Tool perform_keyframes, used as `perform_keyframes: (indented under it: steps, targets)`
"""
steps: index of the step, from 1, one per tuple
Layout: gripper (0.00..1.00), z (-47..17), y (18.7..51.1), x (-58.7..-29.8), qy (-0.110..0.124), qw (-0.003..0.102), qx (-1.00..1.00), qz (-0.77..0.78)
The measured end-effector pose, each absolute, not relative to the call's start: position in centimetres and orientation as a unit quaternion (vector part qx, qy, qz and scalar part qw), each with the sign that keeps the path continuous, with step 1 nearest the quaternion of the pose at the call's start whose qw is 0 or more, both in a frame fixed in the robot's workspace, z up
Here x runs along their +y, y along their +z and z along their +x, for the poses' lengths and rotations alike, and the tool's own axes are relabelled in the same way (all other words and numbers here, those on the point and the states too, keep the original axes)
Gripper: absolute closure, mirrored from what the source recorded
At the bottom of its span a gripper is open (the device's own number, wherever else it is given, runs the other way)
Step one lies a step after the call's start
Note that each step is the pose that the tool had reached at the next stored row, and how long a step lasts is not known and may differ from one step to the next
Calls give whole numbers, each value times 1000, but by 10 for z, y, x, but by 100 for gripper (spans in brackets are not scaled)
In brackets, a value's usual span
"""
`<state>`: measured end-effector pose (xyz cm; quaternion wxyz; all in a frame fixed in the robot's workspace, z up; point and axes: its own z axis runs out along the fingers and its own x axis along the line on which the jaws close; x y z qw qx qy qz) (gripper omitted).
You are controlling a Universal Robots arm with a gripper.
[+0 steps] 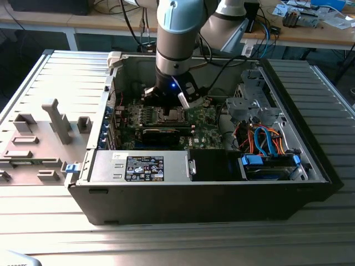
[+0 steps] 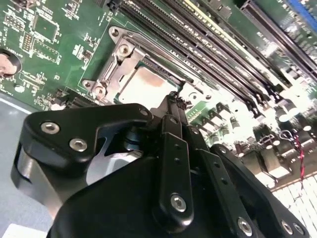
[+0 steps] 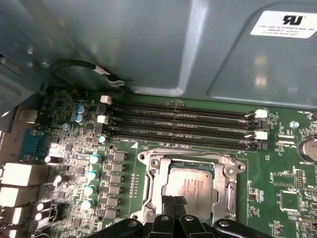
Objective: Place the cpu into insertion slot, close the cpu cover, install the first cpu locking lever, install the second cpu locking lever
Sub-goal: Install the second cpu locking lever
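The cpu lies flat in the insertion slot on the green board, its pale metallic face showing. The silvery cpu cover lies down around it as a frame. My gripper hovers just over the socket's near edge, fingers pressed together with nothing between them. In the second wrist view the fingertips stand right beside the cpu's edge. In the exterior view the gripper reaches down inside the open computer case over the socket.
Long black memory slots run beside the socket. A row of capacitors stands on its other side. The grey case wall rises close behind. A power supply and drive cables fill the case's near side.
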<state>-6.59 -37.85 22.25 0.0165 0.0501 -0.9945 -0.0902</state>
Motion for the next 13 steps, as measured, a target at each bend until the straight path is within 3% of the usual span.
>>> perform_keyframes:
  steps: [4,7,13]
  targets:
    - [89,-66,230,-378,-85,17,-995,50]
    - [89,-66,256,-377,-75,17,-996,50]
    - [89,-66,257,-377,-75,17,-996,50]
